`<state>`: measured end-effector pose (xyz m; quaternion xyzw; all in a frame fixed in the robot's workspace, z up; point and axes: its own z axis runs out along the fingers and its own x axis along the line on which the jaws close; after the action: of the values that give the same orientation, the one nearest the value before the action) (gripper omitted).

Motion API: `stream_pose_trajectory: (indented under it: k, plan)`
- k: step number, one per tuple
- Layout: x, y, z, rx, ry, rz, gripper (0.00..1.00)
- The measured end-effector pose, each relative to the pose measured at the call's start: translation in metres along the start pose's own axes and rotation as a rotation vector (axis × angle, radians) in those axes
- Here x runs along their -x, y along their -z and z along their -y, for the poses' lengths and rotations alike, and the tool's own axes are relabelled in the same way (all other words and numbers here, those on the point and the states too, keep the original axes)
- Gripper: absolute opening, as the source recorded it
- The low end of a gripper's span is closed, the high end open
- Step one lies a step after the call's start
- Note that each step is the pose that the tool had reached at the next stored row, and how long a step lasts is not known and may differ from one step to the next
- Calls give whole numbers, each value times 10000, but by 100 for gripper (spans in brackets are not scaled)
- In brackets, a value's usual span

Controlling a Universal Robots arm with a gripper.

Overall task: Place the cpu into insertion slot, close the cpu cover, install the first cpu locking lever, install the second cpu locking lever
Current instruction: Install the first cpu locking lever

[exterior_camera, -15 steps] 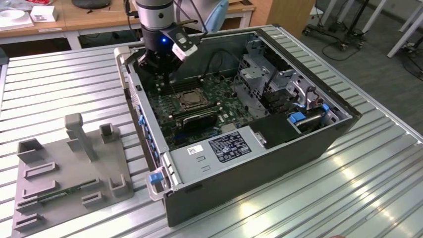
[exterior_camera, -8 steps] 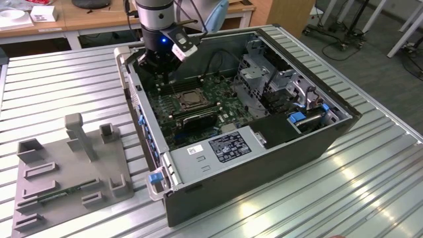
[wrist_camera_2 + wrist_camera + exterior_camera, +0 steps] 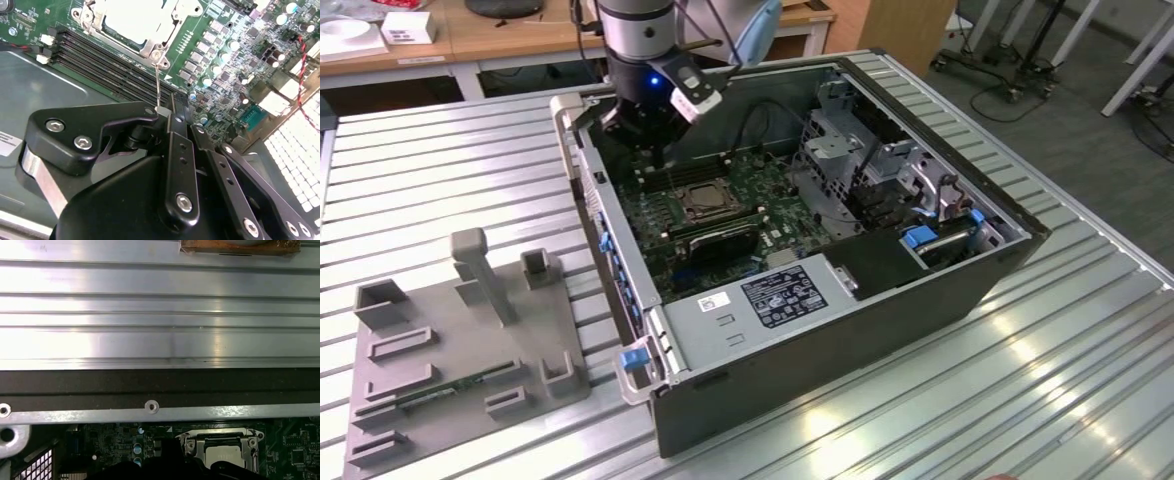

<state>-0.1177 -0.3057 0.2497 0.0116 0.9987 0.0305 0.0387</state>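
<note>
Well off to one side of my end effector (image 3: 640, 135), a grey fixture (image 3: 467, 330) sits on the ribbed worktop (image 3: 440, 170). I reach down into the open computer case (image 3: 854, 330), above the motherboard. In the second wrist view my end effector (image 3: 167, 112) is drawn narrow, fingertips together. The free end of a thin wire locking lever (image 3: 158, 82) touches their tip, but I cannot tell whether it is pinched. The lever rises from a corner of the insertion slot (image 3: 150, 47) just beyond my fingers, past the long black memory slots (image 3: 100, 65). The cpu (image 3: 227, 456) lies in that slot, and the cpu cover (image 3: 220, 439) lies flat around it.
</note>
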Motion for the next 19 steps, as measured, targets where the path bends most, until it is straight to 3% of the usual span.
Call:
stream_pose_trajectory:
  k: [19]
  plan:
    - [309,-26,-1,49,-3,-1,11]
